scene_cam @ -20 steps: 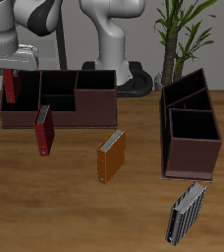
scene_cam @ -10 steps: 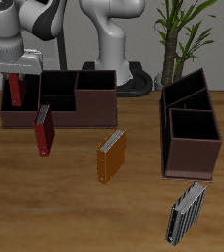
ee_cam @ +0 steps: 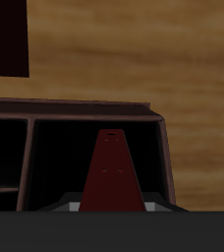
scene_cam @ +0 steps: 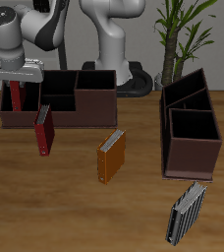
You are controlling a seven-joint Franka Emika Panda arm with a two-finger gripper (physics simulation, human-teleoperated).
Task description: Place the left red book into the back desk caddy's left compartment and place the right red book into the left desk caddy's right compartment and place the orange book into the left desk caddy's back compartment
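Observation:
My gripper [scene_cam: 19, 83] is shut on a red book [scene_cam: 17, 98], held upright with its lower end dipping into the end compartment of the back desk caddy [scene_cam: 94, 106]. The wrist view looks down the same red book [ee_cam: 112, 172] into the back desk caddy [ee_cam: 84, 104], with its dark compartment under the book. A second red book [scene_cam: 45, 130] lies on the table just in front of that caddy. Nearer the table's middle lies the orange book [scene_cam: 111, 155]. The left desk caddy [scene_cam: 188, 157] stands apart from them at the table's other side.
A grey and black book [scene_cam: 186, 212] lies near the table's front edge, in front of the left desk caddy. A potted plant [scene_cam: 173, 39] and the robot's base [scene_cam: 114, 59] stand behind the caddies.
The gripper has carried the red book sideways over the back caddy's end compartment and lowered it. The other books have not moved.

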